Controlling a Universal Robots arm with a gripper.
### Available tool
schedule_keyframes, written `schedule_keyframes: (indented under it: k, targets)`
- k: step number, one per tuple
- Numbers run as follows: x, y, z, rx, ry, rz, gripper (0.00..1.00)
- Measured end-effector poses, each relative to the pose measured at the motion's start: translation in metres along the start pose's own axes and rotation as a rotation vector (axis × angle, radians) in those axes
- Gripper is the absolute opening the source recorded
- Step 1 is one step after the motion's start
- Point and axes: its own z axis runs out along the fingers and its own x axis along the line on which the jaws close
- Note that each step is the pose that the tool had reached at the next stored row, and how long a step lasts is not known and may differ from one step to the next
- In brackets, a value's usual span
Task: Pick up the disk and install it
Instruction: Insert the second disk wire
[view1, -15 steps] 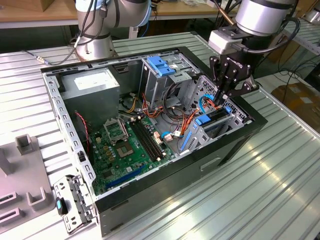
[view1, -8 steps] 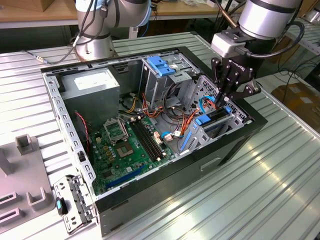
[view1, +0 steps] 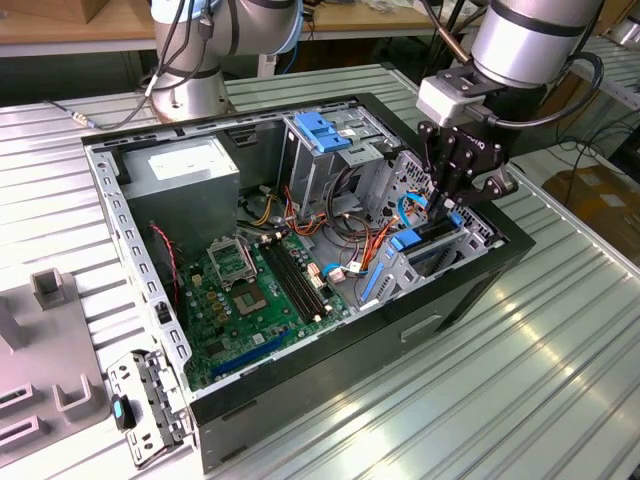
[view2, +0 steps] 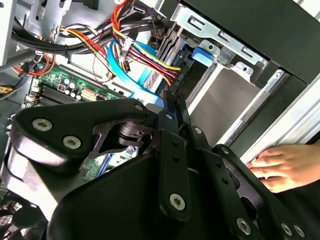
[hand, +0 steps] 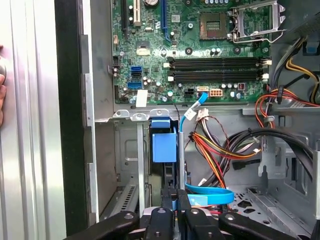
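Gripper (view1: 447, 212) down inside open PC case (view1: 330, 370), at drive bay on exterior view's right, near case front wall. Fingers (hand: 176, 210) closed tight on thin edge of the disk (hand: 170, 176), held vertical and partly slid into bay slot. Blue tab (hand: 164, 141) of disk rail sticking up above slot, just beside metal bay frame. Motherboard (view1: 250, 290) flat on case bottom, well apart from gripper. Person's hand (view2: 284, 166) resting on table edge outside case, seen in second wrist view.

Blue-railed disk (view1: 432, 240) upright in drive bay (view1: 470, 240)
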Motion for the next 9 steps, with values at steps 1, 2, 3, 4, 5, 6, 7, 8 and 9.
schedule_keyframes:
  k: [1,2,3,4,5,6,7,8,9]
  targets:
    - [0.0006,0.0001,0.0003,0.0004,-0.0009,-0.004,0.16]
    - [0.0012,0.0002,0.0007,0.0007,-0.0018,-0.007,0.16]
    - [0.0017,0.0002,0.0012,0.0009,-0.0026,-0.01,0.16]
    - [0.0023,0.0003,0.0017,0.0011,-0.0034,-0.012,0.16]
    - [0.0029,0.0003,0.0021,0.0014,-0.0041,-0.014,0.16]
    - [0.0035,0.0003,0.0025,0.0017,-0.0049,-0.016,0.16]
    - [0.004,0.0004,0.0029,0.0018,-0.006,-0.017,0.16]
    - [0.0045,0.0004,0.0032,0.0019,-0.007,-0.018,0.16]
    - [0.005,0.0005,0.004,0.002,-0.0085,-0.02,0.16]
